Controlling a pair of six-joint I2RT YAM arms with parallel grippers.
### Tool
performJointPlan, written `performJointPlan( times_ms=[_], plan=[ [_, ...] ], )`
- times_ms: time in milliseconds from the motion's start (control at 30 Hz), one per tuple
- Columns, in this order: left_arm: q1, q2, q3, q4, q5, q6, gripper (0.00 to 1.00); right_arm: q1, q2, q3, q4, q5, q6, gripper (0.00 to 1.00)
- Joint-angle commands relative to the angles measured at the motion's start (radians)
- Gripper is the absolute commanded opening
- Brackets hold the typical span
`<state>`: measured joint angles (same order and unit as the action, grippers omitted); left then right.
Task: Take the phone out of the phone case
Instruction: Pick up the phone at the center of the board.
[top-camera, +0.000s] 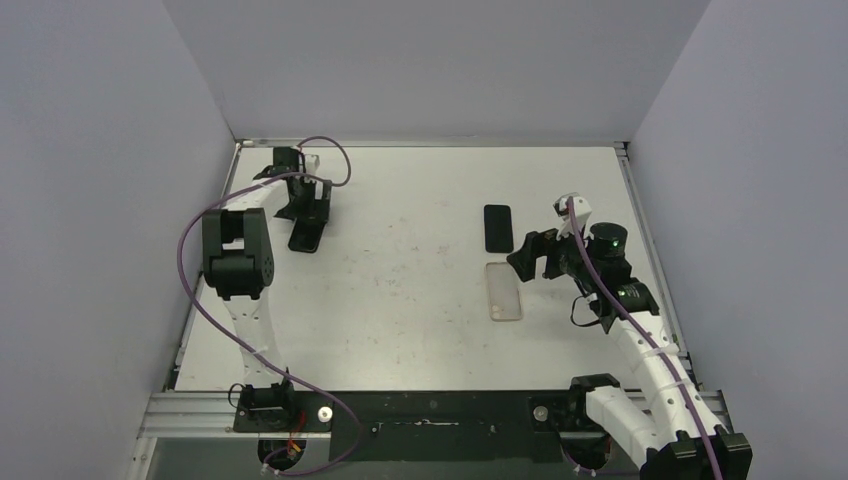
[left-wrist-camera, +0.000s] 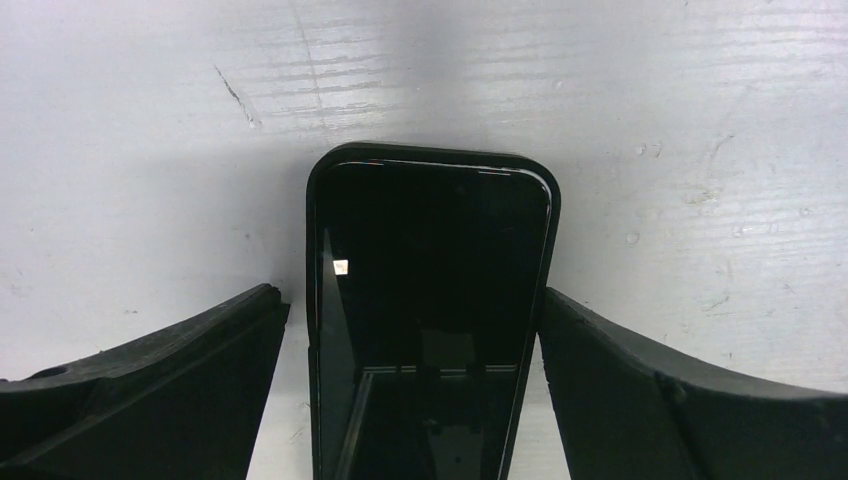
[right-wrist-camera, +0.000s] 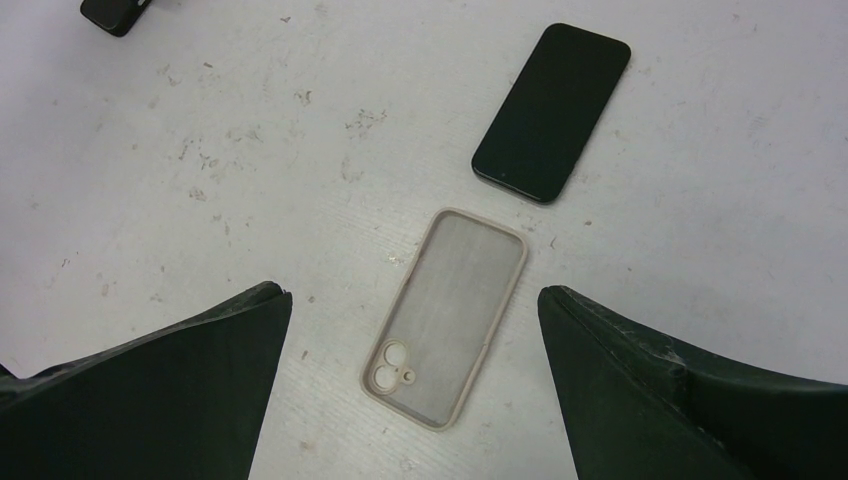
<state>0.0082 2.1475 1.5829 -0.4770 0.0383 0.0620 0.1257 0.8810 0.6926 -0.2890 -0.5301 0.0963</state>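
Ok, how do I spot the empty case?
Look at the table, right half, beside the right gripper. The empty case is the nearer of two flat things: pale, translucent, with a camera cutout, unlike the black phone beyond it.

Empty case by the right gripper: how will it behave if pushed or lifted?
The empty case looks thin and hollow, so probably light and bendy. Lying flat on the table, it would likely slide, not tip.

Top view looks down from behind over the whole table (top-camera: 400, 300); left wrist view faces down, close over a cased phone (left-wrist-camera: 430, 300). Right wrist view sits higher; it shares the empty case (right-wrist-camera: 445, 320) and bare phone (right-wrist-camera: 552, 110) with top view.
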Motion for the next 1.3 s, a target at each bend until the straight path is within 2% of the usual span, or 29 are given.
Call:
performJointPlan(
  times_ms=[0, 133, 233, 367, 567, 733, 900, 1033, 1267],
  plan=[
    [0.013, 0.031, -0.008, -0.057, 0.003, -0.010, 0.88, 0.005, 0.000, -0.004, 0.034, 0.021, -0.011, 1.00],
    [0.012, -0.012, -0.081, -0.069, 0.025, -0.054, 0.71, 0.019, 0.002, -0.002, 0.017, 0.079, -0.005, 1.00],
    [0.011, -0.072, -0.148, -0.066, 0.067, -0.161, 0.56, 0.041, 0.010, 0.003, 0.011, 0.084, -0.005, 1.00],
    [0.000, -0.207, -0.317, 0.021, 0.167, -0.318, 0.44, 0.069, 0.017, 0.002, 0.025, 0.060, 0.024, 1.00],
    [-0.080, -0.387, -0.560, 0.102, 0.207, -0.509, 0.33, 0.147, 0.032, -0.019, 0.063, 0.057, 0.083, 1.00],
    [-0.174, -0.527, -0.758, 0.197, 0.236, -0.688, 0.28, 0.266, 0.057, -0.051, 0.142, 0.080, 0.162, 1.00],
    [-0.259, -0.634, -0.890, 0.320, 0.285, -0.868, 0.24, 0.393, 0.117, -0.093, 0.291, 0.101, 0.291, 1.00],
    [-0.276, -0.695, -0.976, 0.417, 0.320, -0.989, 0.23, 0.508, 0.197, -0.096, 0.392, 0.150, 0.395, 1.00],
    [-0.287, -0.759, -1.061, 0.545, 0.347, -1.098, 0.19, 0.663, 0.402, -0.047, 0.522, 0.197, 0.482, 1.00]
  ],
)
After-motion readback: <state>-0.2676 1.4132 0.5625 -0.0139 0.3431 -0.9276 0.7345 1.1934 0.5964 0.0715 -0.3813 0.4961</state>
